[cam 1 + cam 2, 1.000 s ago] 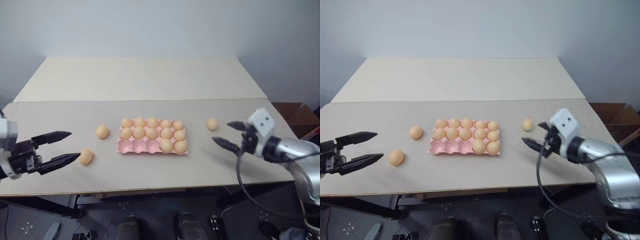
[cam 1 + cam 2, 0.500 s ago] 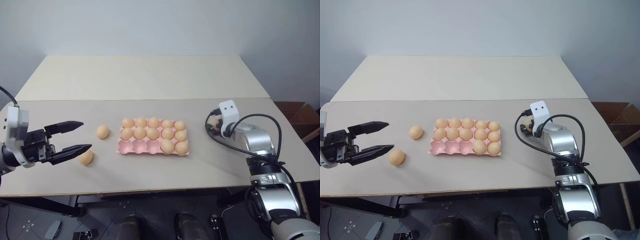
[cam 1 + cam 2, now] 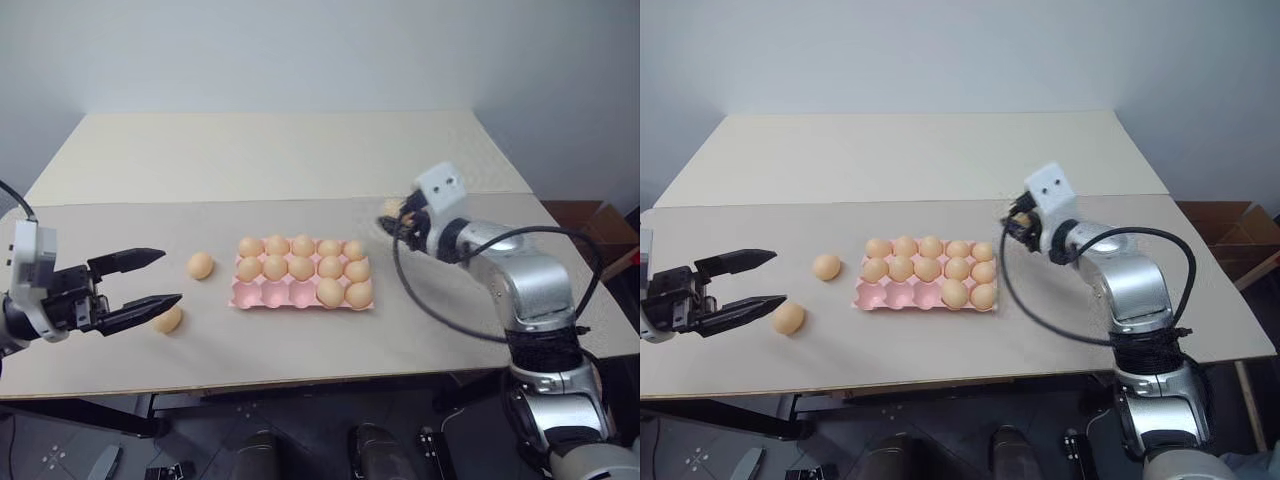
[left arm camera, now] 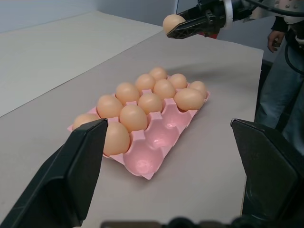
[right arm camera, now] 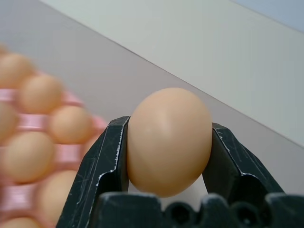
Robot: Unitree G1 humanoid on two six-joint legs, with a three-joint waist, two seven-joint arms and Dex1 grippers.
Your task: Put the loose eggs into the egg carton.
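Right wrist view: right gripper [image 5: 169, 142] clamps one egg [image 5: 169, 140] across its waist; smooth, light and brittle, it calls for gentle pressure. Left gripper [image 3: 145, 281] gapes empty.

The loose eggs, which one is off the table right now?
The egg clamped between the right gripper's fingers, lifted beyond the egg carton's right end; the two others lie left of it.

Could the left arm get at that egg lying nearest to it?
Probably yes. The left end effector is open, the near egg lies right beside its lower finger, and nothing stands between them.
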